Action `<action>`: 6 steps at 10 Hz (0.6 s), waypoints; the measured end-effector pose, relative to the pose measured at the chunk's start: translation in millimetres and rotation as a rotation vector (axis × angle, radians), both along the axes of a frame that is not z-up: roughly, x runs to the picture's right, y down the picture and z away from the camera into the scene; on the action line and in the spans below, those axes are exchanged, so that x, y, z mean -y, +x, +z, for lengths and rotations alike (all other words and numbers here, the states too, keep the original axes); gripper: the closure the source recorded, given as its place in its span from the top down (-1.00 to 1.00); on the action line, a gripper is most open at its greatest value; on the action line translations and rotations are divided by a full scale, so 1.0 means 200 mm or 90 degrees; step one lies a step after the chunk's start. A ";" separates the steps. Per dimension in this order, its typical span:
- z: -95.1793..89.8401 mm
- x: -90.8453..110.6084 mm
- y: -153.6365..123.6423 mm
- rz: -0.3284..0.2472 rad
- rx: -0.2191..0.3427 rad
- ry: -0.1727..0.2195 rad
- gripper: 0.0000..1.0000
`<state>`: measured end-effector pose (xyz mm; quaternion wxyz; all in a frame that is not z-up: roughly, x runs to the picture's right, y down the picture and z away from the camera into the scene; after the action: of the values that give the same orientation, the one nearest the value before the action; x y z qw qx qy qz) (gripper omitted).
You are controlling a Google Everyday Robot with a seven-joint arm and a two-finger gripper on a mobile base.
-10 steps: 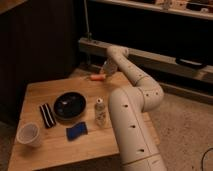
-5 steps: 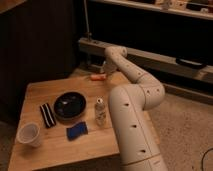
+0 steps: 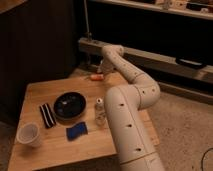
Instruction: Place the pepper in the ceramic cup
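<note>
The pepper (image 3: pixel 96 77) is a small slim orange thing lying on the far edge of the wooden table (image 3: pixel 125 82). My gripper (image 3: pixel 103 68) hangs at the end of the white arm, just above and to the right of the pepper, close to it. The ceramic cup (image 3: pixel 28 134) is a plain whitish cup standing upright at the table's near left corner, far from the gripper.
A wide black bowl (image 3: pixel 69 105) sits mid-table. A slim silvery can (image 3: pixel 100 111) stands right of it, against my arm. A blue sponge-like thing (image 3: pixel 76 131) and a black striped object (image 3: pixel 46 115) lie nearby. Dark shelving stands behind the table.
The far end of my arm has drifted slightly left, toward the pepper. The pepper and the other things have not moved.
</note>
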<state>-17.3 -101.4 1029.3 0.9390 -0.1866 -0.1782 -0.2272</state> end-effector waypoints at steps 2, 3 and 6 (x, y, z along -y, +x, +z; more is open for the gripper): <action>0.00 0.00 0.00 0.000 0.000 0.000 0.22; 0.00 0.00 0.00 0.000 0.000 0.000 0.22; 0.03 -0.04 0.01 -0.008 -0.006 -0.008 0.22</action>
<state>-15.1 -93.9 1034.6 0.9373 -0.1950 -0.1739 -0.2307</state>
